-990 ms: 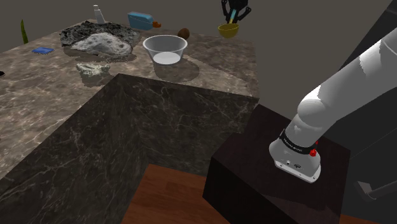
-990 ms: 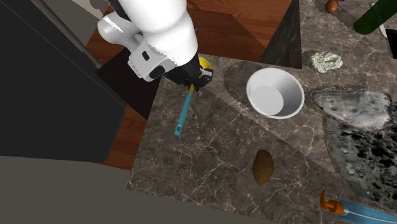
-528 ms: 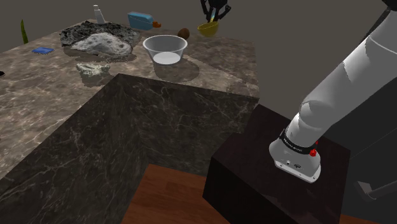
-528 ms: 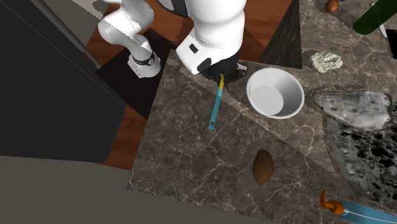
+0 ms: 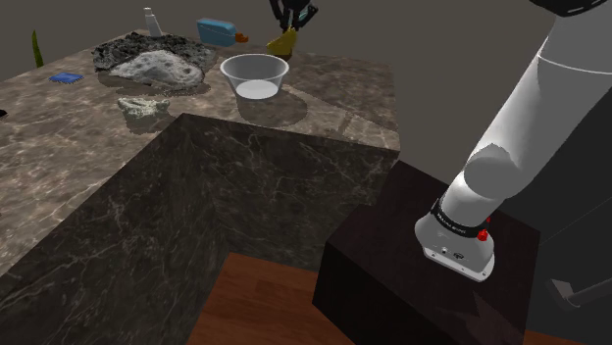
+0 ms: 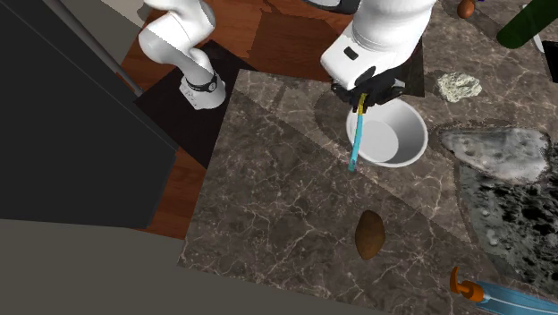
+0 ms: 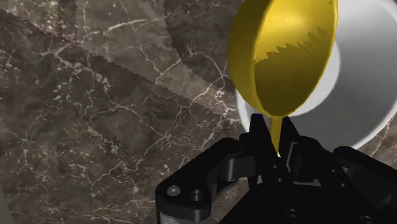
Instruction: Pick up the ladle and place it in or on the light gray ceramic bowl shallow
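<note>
Ladle point(image 7: 283, 57) stem pinched between the jaws, over the bowl point(image 7: 364, 95).

White Franka arm with dark joints point(image 5: 520, 127) is arching high off its base and leaning far out, elbow overhead. Wrist point(image 6: 383, 40) is pointing the all-black two-finger gripper point(image 7: 275, 130) downward. Fingers point(image 7: 257, 140) are standing almost together, pinching the thin stem of a yellow-bowled ladle point(image 7: 286, 57).
</note>
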`<state>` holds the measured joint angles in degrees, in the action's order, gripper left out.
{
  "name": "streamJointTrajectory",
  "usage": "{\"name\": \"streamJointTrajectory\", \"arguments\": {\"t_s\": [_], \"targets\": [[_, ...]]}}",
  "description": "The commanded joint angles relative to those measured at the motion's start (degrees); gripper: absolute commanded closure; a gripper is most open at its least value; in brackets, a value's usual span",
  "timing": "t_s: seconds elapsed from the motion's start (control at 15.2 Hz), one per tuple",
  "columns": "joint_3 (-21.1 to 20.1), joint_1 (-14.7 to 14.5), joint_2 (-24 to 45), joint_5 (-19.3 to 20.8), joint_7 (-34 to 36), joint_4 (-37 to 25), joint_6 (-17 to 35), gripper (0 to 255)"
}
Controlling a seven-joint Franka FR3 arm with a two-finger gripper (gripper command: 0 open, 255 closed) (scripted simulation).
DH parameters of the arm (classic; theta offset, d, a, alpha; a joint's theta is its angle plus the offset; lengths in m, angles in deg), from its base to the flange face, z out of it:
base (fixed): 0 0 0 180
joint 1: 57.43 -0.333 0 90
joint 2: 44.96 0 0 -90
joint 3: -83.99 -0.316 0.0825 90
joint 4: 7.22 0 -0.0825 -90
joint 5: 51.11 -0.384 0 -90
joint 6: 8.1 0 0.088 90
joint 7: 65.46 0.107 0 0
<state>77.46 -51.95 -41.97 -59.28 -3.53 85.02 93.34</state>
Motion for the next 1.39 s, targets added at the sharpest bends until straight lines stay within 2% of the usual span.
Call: {"name": "streamJointTrajectory", "arguments": {"t_s": [0.0, 0.4, 1.32], "targets": [[-0.99, -1.17, 3.79, 0.77, 2.38, -4.67, -0.55, 255], [-3.16, -5.75, 16.51, 3.97, 9.24, -22.27, -4.75, 255], [-3.02, -5.38, 14.45, 3.33, 7.85, -8.44, 6.96, 255]]}}
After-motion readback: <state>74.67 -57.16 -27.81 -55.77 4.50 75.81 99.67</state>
